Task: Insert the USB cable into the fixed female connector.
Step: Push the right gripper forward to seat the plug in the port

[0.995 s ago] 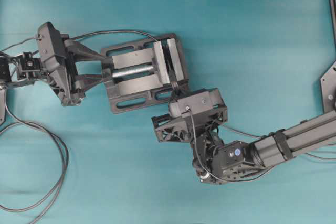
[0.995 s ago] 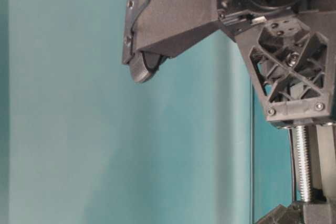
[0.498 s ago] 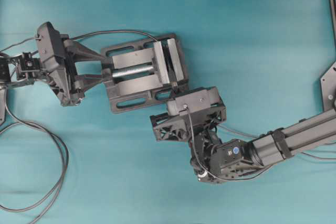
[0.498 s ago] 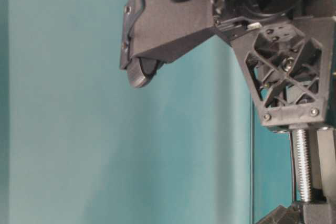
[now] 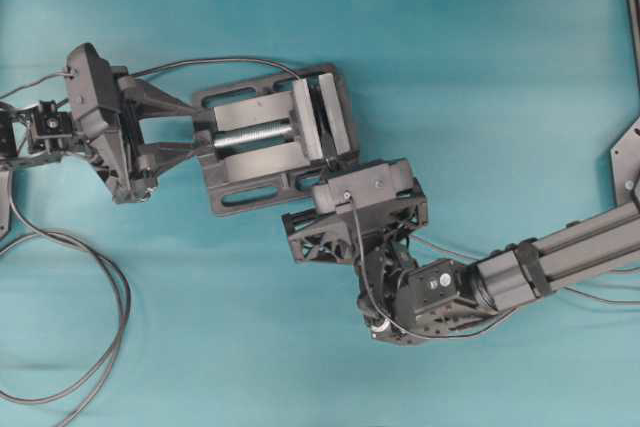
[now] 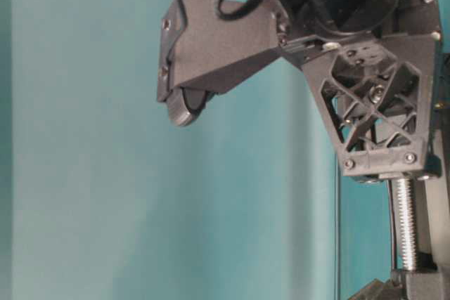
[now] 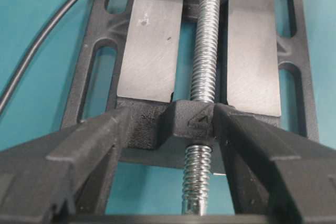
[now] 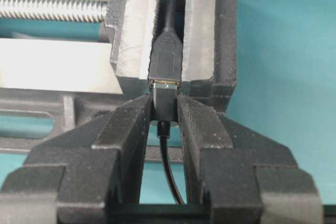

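In the right wrist view my right gripper (image 8: 164, 102) is shut on the dark plug (image 8: 164, 104) of the USB cable (image 8: 168, 158). The cable hangs down between the fingers. The plug's silvery tip sits at the mouth of the fixed female connector (image 8: 166, 59), with only a thin strip of metal showing. The connector is clamped upright between the jaws of the grey vise (image 5: 270, 185). At the vise's other end my left gripper (image 7: 170, 116) stands open around the end block at the threaded screw (image 7: 203, 56), with a gap beside the left finger.
The connector's thin cable (image 7: 42, 40) leaves the vise and runs off to the left. Thicker black arm cables (image 5: 95, 277) loop over the teal table at the lower left. The right arm (image 5: 560, 257) reaches in from the right edge.
The right gripper has shifted a little left and toward the vise, bringing the plug up to the connector. The left gripper and the vise have stayed put.
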You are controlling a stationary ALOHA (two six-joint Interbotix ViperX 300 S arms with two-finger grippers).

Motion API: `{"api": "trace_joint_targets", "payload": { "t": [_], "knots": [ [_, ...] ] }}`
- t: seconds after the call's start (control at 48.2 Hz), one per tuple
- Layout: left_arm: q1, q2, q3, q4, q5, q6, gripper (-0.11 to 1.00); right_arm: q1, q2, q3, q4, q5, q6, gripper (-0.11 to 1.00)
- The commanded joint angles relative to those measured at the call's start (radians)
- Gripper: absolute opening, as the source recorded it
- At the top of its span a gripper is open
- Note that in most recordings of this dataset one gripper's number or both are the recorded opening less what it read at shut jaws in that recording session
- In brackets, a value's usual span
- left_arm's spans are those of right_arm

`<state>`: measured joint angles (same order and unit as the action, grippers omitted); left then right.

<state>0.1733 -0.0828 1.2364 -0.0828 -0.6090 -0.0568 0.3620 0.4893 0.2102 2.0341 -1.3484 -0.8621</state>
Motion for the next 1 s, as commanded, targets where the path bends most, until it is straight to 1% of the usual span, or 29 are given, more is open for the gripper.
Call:
{"api": "trace_joint_targets", "payload": {
  "t": [0.0, 0.228, 0.373, 0.974],
  "knots": [
    [0.003, 0.0, 0.028, 0.002, 0.002, 0.006, 0.78, -0.038, -0.017, -0.017, -0.009, -0.014, -0.003, 0.21],
    [0.003, -0.002, 0.028, 0.0, 0.0, 0.006, 0.77, -0.044, -0.011, -0.018, -0.009, -0.014, -0.003, 0.21],
    [0.003, -0.002, 0.029, 0.002, 0.0, 0.006, 0.77, -0.054, -0.006, -0.02, -0.018, -0.014, -0.003, 0.21],
    [0.003, -0.002, 0.038, 0.0, 0.0, 0.006, 0.77, -0.114, -0.006, -0.015, -0.035, -0.014, -0.018, 0.21]
  ]
}}
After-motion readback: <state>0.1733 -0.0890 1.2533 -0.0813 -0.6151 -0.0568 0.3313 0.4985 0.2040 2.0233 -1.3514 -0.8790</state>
